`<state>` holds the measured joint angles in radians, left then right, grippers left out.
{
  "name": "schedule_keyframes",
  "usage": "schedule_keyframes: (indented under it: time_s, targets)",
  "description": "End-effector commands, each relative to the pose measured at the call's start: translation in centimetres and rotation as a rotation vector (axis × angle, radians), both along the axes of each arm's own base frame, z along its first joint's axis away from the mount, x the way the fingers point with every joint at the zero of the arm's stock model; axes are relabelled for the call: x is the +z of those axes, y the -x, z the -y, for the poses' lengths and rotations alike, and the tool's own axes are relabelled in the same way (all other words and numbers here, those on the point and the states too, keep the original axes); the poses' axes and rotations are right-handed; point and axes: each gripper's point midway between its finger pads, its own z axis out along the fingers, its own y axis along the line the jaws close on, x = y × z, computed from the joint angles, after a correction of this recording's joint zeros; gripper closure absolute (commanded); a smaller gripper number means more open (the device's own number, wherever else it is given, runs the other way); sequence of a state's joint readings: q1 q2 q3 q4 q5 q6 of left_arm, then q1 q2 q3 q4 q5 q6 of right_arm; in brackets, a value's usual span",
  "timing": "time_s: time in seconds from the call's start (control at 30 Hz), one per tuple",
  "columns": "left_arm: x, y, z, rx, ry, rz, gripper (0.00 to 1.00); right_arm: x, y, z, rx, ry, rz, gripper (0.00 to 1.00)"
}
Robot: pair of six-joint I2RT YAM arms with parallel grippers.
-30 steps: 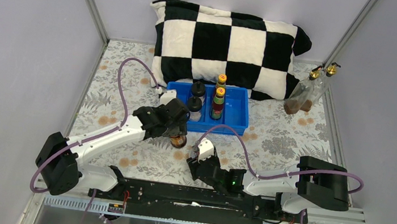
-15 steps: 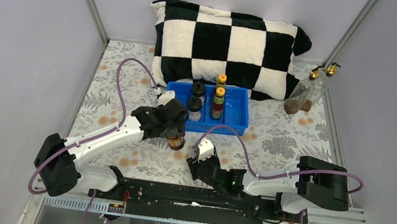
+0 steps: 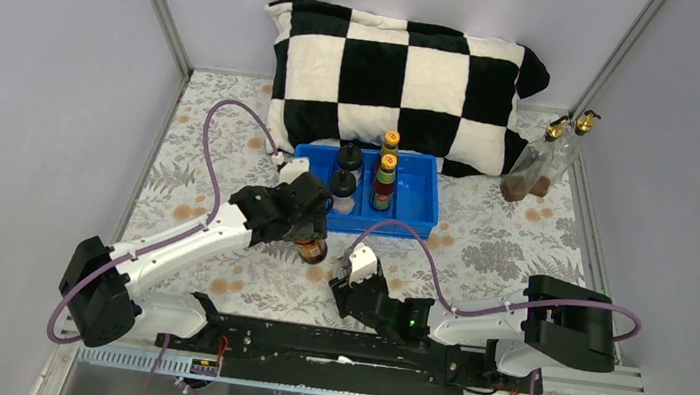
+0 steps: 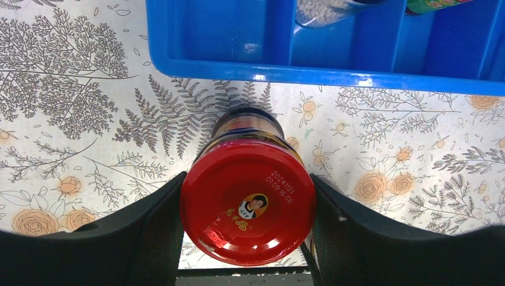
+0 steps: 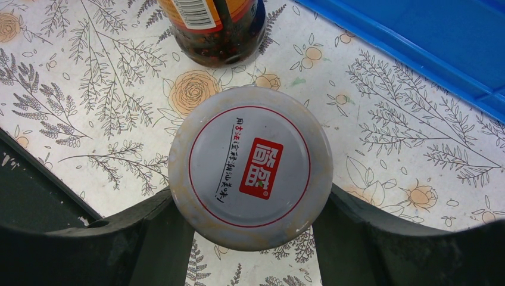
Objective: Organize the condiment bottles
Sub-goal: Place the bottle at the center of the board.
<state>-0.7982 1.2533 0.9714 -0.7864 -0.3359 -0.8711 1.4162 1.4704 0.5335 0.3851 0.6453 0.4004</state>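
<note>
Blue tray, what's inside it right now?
Two black-capped clear jars and two slim yellow-capped sauce bottles stand inside the blue tray. From above, the left gripper covers the tray's near-left corner, so that part is hidden.

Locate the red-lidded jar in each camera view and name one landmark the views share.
Top external: red-lidded jar left of centre, just before the blue tray.
Left wrist: bottom centre, lid up, between the fingers.
Right wrist: top edge, lower body only.
Shared landmark: the blue tray's near rim.
</note>
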Motion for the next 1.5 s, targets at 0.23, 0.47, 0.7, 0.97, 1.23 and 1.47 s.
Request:
schedule_keyframes:
  time_s: [0.23,0.47,0.7,0.97,1.23,1.47]
  targets:
    - [4.0,-1.5,1.2,-0.009,0.073,0.113,0.35,2.1,-0.7,0.9,-0.046,-0.042,0.027,0.38]
    - [4.7,-1.7,1.7,-0.027,0.083,0.12,0.35,2.2,-0.7,1.5,-0.058,-0.051,0.024,0.38]
    - [4.7,-1.7,1.2,-0.022,0.059,0.124,0.34,1.2,-0.5,1.2,-0.05,-0.026,0.01,0.38]
    - [4.2,-1.4,1.0,-0.021,0.047,0.107,0.34,-0.8,-0.2,0.5,-0.036,0.018,-0.021,0.33]
    - [4.3,-1.5,1.0,-0.024,0.033,0.101,0.34,-0.3,-0.4,0.4,-0.038,0.026,-0.011,0.07]
    - [5.5,-1.7,1.1,-0.029,0.032,0.112,0.34,0.9,-0.4,1.2,-0.04,0.008,0.002,0.0]
